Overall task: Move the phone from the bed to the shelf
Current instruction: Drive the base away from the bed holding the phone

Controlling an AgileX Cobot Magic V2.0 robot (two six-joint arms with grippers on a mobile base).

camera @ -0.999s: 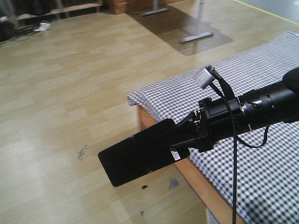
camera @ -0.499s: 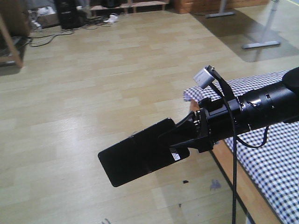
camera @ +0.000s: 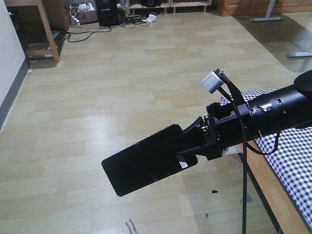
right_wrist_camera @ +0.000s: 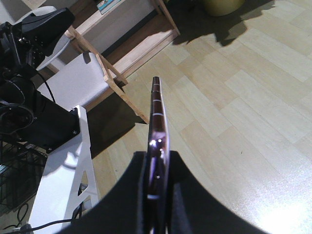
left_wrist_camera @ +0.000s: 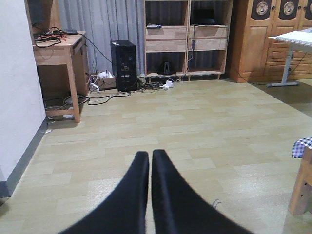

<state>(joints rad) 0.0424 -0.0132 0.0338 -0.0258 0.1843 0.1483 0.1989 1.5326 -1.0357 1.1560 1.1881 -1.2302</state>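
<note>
Phone (camera: 139,169) clamped in R hand (camera: 179,150); mostly juts past fingertips, over floor (camera: 97,97)

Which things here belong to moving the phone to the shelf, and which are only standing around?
For the job: phone, held in the right claw; bed; shelf.
Only around: desk; computer tower; cables; wardrobe; left claw, shut and empty.
</note>
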